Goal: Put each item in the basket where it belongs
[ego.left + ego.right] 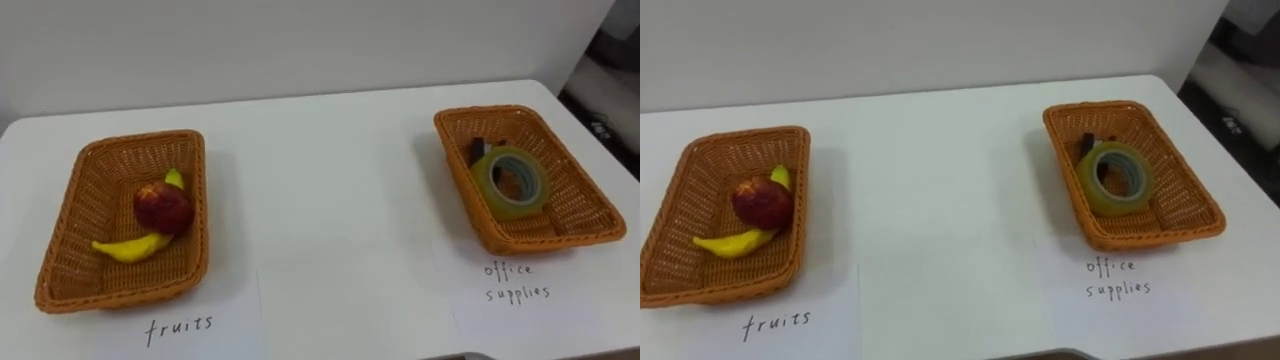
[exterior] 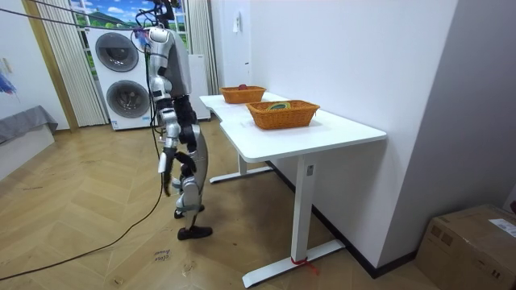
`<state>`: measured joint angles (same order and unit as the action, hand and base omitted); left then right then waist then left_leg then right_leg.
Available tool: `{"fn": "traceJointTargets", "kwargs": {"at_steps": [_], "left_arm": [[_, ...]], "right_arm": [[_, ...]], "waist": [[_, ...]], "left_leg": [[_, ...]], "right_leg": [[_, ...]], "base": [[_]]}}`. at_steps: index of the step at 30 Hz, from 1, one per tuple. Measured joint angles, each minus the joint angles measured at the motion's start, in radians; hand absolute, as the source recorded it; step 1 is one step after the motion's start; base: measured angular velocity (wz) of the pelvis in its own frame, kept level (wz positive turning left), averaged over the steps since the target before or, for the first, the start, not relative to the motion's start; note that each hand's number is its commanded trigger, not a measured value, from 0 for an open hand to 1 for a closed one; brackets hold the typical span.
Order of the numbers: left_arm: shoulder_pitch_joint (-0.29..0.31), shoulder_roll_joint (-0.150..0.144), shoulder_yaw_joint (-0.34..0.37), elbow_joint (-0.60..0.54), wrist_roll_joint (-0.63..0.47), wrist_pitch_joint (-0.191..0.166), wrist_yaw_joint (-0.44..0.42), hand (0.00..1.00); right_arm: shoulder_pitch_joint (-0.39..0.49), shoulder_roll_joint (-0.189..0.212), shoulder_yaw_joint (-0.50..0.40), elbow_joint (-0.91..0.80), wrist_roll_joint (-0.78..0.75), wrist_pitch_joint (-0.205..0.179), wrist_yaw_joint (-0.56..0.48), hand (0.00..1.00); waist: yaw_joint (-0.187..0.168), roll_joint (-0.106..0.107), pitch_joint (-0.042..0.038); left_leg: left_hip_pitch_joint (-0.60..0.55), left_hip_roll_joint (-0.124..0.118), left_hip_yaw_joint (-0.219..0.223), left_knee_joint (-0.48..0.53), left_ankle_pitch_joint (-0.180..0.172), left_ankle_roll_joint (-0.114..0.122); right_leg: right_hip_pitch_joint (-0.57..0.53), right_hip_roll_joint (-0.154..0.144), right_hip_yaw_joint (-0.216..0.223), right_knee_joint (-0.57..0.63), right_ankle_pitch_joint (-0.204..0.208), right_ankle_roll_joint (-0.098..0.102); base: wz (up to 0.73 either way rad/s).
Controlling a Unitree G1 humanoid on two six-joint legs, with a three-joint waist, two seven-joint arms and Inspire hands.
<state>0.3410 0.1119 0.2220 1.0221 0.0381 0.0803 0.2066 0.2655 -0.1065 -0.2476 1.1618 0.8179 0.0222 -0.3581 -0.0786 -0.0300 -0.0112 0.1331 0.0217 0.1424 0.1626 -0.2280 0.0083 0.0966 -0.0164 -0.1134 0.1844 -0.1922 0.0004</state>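
On the white table (image 1: 330, 170) nothing loose seemed left to sort, so the main risk, as a judgement, was a needless reach: an arm swinging up could have clipped a basket rim and shoved it, and the supplies basket (image 1: 585, 200), at 3 o'clock near the table's corner, looked the likelier to be pushed toward the edge. Its tape roll (image 1: 483, 185) leaned tilted and might have tipped if jolted; a small dark item (image 1: 478, 148) lay just behind it at 11 o'clock. The fruit basket (image 1: 65, 240), at 9 o'clock, held an apple (image 1: 162, 207) and a banana (image 1: 132, 247) touching it at 7 o'clock, the banana's yellow-green end (image 1: 175, 178) at 12 o'clock. Paper labels (image 1: 180, 325) lay before each basket. The robot stood beside the table, its right hand (image 2: 164, 163) hanging low at its side; that hand was open.
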Motion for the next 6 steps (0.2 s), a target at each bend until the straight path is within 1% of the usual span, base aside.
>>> {"fn": "traceJointTargets", "kwargs": {"at_steps": [1, 2, 3, 4, 6], "left_arm": [[0.001, 0.0, -0.001, 0.003, 0.002, 0.003, 0.0, 0.0], [0.0, 0.0, -0.001, 0.008, 0.003, 0.003, 0.0, 0.0], [-0.003, 0.0, -0.007, 0.015, 0.009, 0.009, 0.0, 0.0], [-0.01, 0.0, -0.021, 0.02, 0.02, 0.012, 0.0, 0.0], [-0.018, -0.001, -0.037, 0.033, 0.041, 0.016, 0.0, 0.0]], "right_arm": [[-0.007, -0.002, 0.038, 0.009, -0.055, 0.012, 0.052, 0.0], [-0.015, -0.002, 0.051, 0.013, -0.092, 0.018, 0.078, 0.0], [-0.034, -0.001, 0.084, 0.014, -0.178, 0.03, 0.121, 0.0], [-0.051, -0.001, 0.122, 0.015, -0.254, 0.036, 0.16, 0.0], [-0.071, 0.0, 0.171, 0.021, -0.334, 0.044, 0.211, 0.0]], "waist": [[0.008, 0.0, 0.0003], [0.011, 0.001, 0.0004], [0.023, 0.001, 0.001], [0.029, 0.003, 0.002], [0.036, 0.002, 0.0034]], "left_leg": [[0.001, 0.0, -0.001, 0.001, 0.0, 0.0], [0.001, 0.0, -0.001, 0.004, 0.0, 0.0], [0.001, 0.0, -0.001, 0.005, 0.0, 0.0], [-0.001, 0.0, -0.005, 0.005, 0.0, 0.0], [0.0, -0.001, -0.012, 0.005, 0.0, 0.0]], "right_leg": [[0.003, 0.0, -0.001, 0.0, 0.0, 0.0], [0.004, 0.0, -0.004, -0.001, 0.0, 0.0], [0.004, 0.0, -0.008, -0.003, 0.0, 0.0], [0.007, -0.002, -0.017, -0.009, 0.002, -0.001], [0.017, -0.003, -0.027, -0.016, 0.003, -0.002]], "base": [[0.04], [0.04], [0.04], [0.08], [0.14]]}}
